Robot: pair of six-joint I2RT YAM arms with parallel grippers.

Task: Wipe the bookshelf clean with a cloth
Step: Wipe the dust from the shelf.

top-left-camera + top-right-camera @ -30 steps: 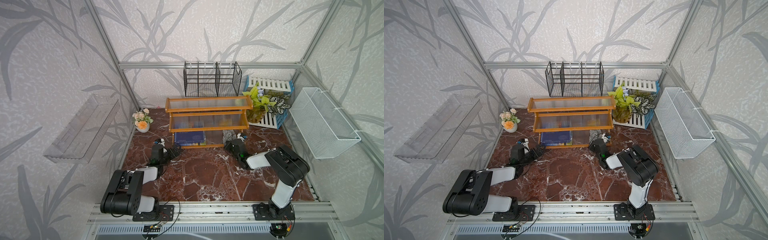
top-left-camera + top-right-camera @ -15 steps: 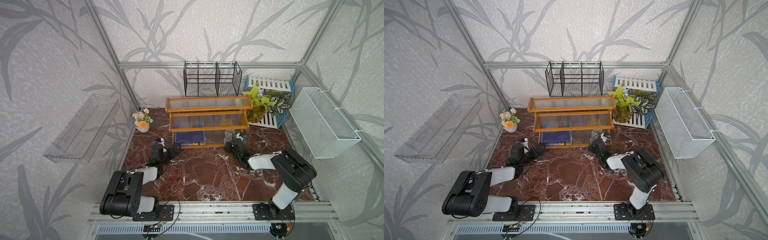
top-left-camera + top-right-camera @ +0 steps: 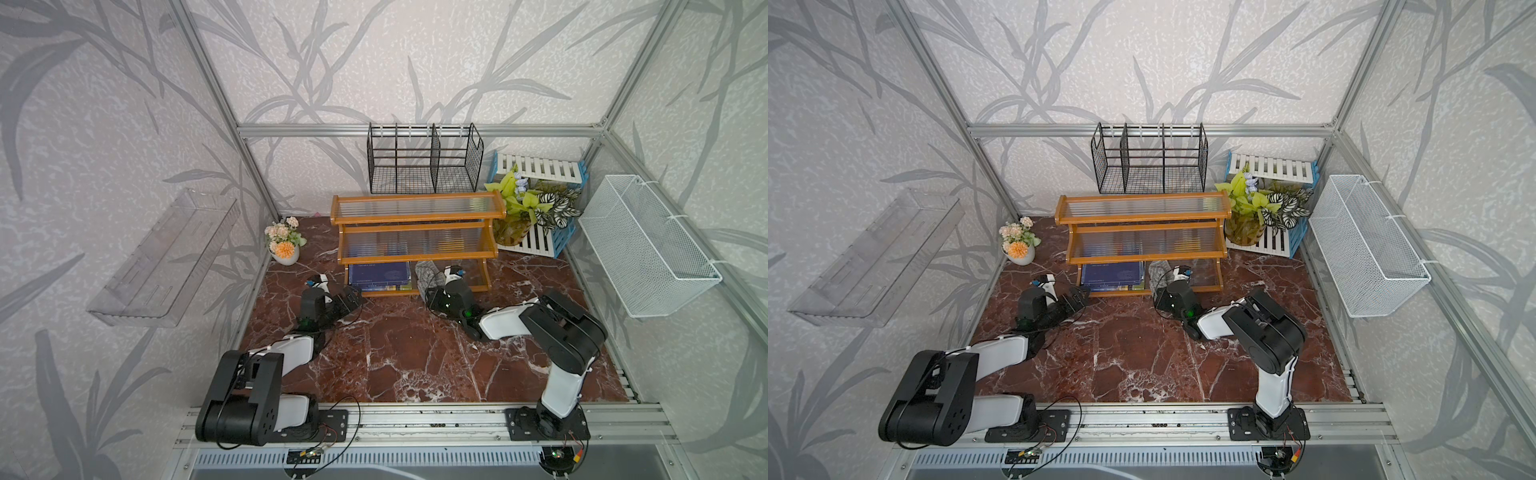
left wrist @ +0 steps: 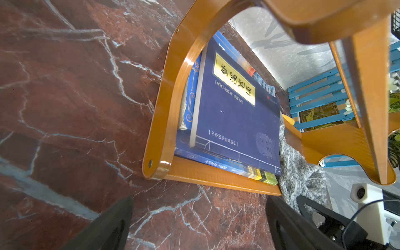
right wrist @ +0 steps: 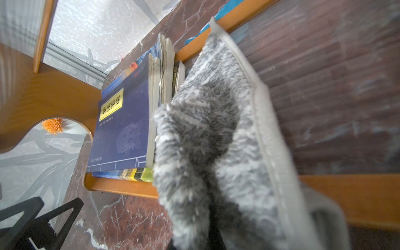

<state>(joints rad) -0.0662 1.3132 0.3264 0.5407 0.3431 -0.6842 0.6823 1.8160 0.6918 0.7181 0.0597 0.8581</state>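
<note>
The bookshelf (image 3: 415,216) (image 3: 1142,212) stands at the back of the marble floor, an orange-brown stepped frame with clear ribbed boards. My right gripper (image 3: 436,284) (image 5: 212,227) is shut on the fluffy grey cloth (image 3: 424,272) (image 3: 1158,270) (image 5: 205,134). The cloth lies on the lowest tier, right beside the stacked blue books (image 3: 380,274) (image 4: 233,112), and hides the fingertips. My left gripper (image 3: 351,297) (image 4: 199,205) is open and holds nothing. It hovers low over the floor in front of the shelf's left end (image 4: 164,104).
A black wire rack (image 3: 424,160) hangs behind the shelf. Potted plants (image 3: 523,208) on a white-and-blue slatted crate (image 3: 540,170) stand at the back right. A white mesh basket (image 3: 648,249) hangs on the right wall and a clear tray (image 3: 166,257) on the left wall. A flower pot (image 3: 284,243) stands left of the shelf.
My right gripper has slid the cloth to the left along the lowest tier, up to the books. The left arm has stayed where it was.
</note>
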